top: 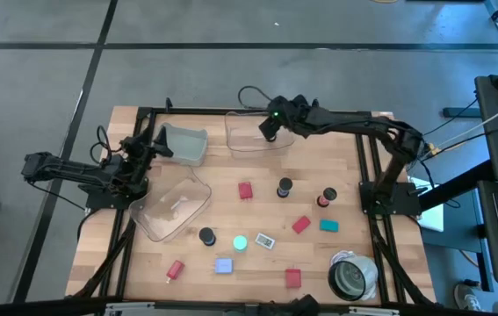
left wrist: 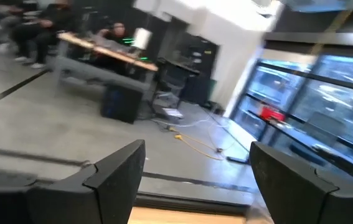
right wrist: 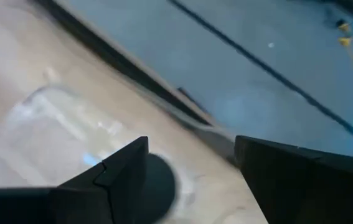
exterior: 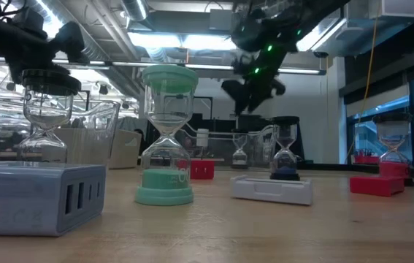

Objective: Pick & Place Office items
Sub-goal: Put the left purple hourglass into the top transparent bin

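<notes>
The office items lie scattered on the table's near half: red blocks (top: 245,190) (top: 293,278), a teal block (top: 328,226), a blue block (top: 223,265), black-capped cylinders (top: 284,187) (top: 206,236), a cyan disc (top: 240,242) and a white tag (top: 265,240). My right gripper (top: 270,128) (right wrist: 188,171) hangs open above the far clear bin (top: 250,136). A dark round shape (right wrist: 159,182) shows just past one of its fingers; I cannot tell whether they touch. My left gripper (top: 149,146) (left wrist: 195,168) is open and holds nothing, raised at the left edge beside a grey-blue bin (top: 184,145).
A second clear bin (top: 171,207) lies on its side left of centre. A large clear round jar is at the near right corner. In the low view the cylinders stand upright as small sand timers (exterior: 166,139). People sit in the room behind.
</notes>
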Robot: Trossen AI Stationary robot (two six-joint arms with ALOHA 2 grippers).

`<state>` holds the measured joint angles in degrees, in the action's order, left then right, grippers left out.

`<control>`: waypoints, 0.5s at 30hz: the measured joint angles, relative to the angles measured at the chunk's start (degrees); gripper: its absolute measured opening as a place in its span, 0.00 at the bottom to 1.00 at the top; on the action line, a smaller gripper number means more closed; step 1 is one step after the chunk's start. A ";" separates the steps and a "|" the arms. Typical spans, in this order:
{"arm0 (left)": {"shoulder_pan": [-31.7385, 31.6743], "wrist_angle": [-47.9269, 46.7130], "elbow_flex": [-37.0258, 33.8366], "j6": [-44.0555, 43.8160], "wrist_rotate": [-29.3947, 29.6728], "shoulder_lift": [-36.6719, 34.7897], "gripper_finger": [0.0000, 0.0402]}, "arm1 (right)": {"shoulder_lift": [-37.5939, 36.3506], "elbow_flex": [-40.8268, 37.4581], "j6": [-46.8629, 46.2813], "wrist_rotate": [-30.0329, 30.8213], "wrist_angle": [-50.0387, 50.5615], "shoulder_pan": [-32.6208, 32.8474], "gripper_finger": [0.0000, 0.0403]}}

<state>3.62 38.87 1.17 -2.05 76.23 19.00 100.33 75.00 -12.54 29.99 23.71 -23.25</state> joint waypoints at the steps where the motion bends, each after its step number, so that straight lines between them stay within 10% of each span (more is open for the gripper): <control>1: 0.00 0.03 0.01 0.99 -3.49 0.00 0.71 | -1.35 0.00 -0.08 0.93 0.53 0.28 0.60; 7: 0.71 -5.13 3.90 1.96 -28.03 2.99 0.71 | -9.29 0.00 0.24 5.48 5.13 3.18 0.60; 15: 2.76 -11.80 13.63 -6.83 -29.48 21.89 0.71 | -15.71 0.00 -0.22 12.93 14.97 8.48 0.60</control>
<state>6.38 27.07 14.80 -8.89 46.75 40.90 84.62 75.00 -12.76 42.92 38.68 -14.78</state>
